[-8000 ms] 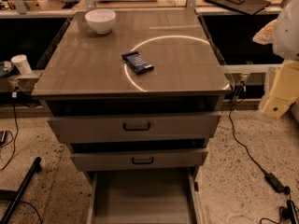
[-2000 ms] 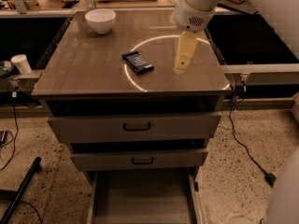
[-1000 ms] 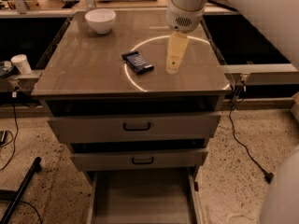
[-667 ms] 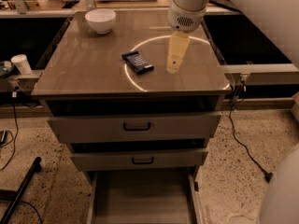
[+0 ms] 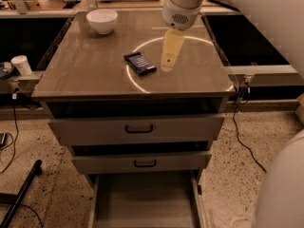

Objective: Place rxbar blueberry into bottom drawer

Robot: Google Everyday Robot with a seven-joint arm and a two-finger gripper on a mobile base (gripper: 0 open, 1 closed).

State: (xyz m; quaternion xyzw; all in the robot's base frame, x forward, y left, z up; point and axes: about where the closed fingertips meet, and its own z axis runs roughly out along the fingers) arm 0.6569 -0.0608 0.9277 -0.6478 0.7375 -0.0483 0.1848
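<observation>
One high, near frontal view down onto cabinet top [image 5: 85, 68], jaws over its right-centre

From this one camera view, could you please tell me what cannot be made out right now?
The hand, hanging over the cabinet top just right of the rxbar blueberry: its height above the surface is unclear from this angle.
The rxbar blueberry: wrapper print too small to read.
The bottom drawer: front cut off by the picture's lower edge.
The top drawer and middle drawer: insides lost in shadow.
</observation>
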